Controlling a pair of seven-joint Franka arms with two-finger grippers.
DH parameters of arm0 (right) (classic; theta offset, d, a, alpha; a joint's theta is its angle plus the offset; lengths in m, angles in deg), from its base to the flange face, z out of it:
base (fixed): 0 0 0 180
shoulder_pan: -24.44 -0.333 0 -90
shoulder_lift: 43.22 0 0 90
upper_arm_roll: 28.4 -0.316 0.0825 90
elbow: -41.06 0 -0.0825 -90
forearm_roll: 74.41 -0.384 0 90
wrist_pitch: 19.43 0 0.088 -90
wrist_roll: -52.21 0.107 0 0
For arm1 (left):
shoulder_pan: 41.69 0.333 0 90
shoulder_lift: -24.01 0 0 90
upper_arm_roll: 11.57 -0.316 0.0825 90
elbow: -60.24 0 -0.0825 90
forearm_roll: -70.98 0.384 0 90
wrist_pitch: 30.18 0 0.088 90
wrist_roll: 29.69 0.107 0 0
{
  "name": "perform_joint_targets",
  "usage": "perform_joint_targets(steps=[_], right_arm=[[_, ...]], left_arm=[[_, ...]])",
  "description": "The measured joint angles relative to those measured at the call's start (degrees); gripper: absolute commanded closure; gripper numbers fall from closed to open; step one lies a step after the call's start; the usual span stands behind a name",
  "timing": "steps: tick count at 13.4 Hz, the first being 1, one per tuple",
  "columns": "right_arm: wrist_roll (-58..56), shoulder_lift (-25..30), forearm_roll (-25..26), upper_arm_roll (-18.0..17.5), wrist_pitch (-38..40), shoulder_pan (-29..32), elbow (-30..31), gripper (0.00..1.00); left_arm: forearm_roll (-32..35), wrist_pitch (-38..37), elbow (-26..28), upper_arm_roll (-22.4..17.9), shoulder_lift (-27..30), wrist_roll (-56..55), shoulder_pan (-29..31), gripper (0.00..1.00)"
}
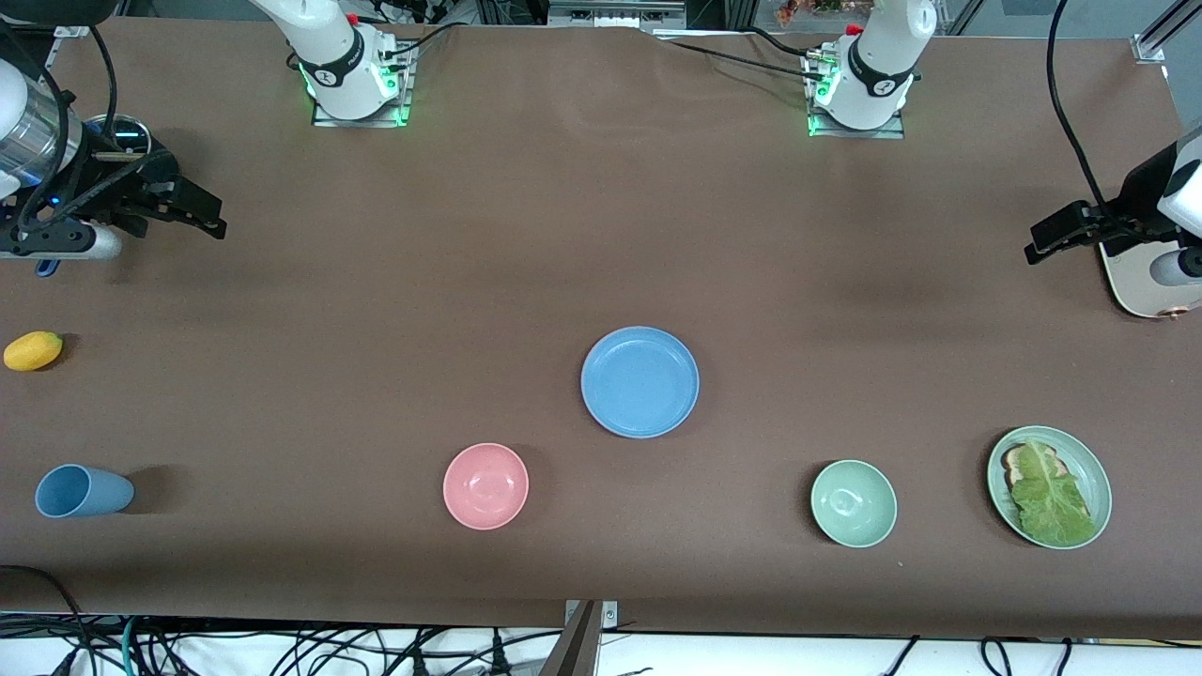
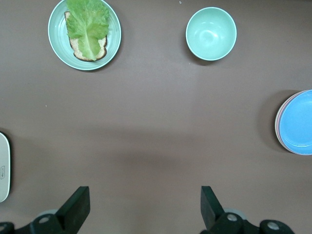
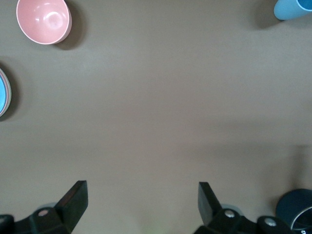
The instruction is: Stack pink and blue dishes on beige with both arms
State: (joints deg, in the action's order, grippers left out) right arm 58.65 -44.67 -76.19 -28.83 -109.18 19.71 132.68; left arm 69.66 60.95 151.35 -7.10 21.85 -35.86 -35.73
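Observation:
The light blue plate (image 1: 639, 382) lies in the middle of the table, on top of a stack. In the left wrist view a thin pale pink rim (image 2: 277, 123) shows under the blue plate (image 2: 297, 122). The beige plate is hidden. The blue plate's edge (image 3: 2, 92) also shows in the right wrist view. My left gripper (image 1: 1033, 244) hangs open and empty over the left arm's end of the table, well away from the stack (image 2: 145, 204). At the right arm's end, my right gripper (image 1: 212, 218) is open and empty too (image 3: 143, 200).
Nearer the front camera than the stack stand a pink bowl (image 1: 485, 485), a pale green bowl (image 1: 854, 502) and a green plate (image 1: 1101, 488) with bread and lettuce. A blue cup (image 1: 83, 491) on its side and a yellow fruit (image 1: 33, 350) lie at the right arm's end.

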Motion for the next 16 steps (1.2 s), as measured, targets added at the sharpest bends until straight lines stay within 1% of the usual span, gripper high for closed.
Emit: perform_joint_targets(steps=[7,16], right_arm=[[-0.4,-0.3,0.0,0.6,0.5,0.1,-1.5,0.00],[-0.4,-1.1,0.0,0.5,0.4,0.1,-1.6,0.00]], left_arm=[[0.0,0.0,0.0,0.0,0.0,0.0,0.0,0.00],[0.0,0.0,0.0,0.0,-0.1,0.0,0.0,0.00]])
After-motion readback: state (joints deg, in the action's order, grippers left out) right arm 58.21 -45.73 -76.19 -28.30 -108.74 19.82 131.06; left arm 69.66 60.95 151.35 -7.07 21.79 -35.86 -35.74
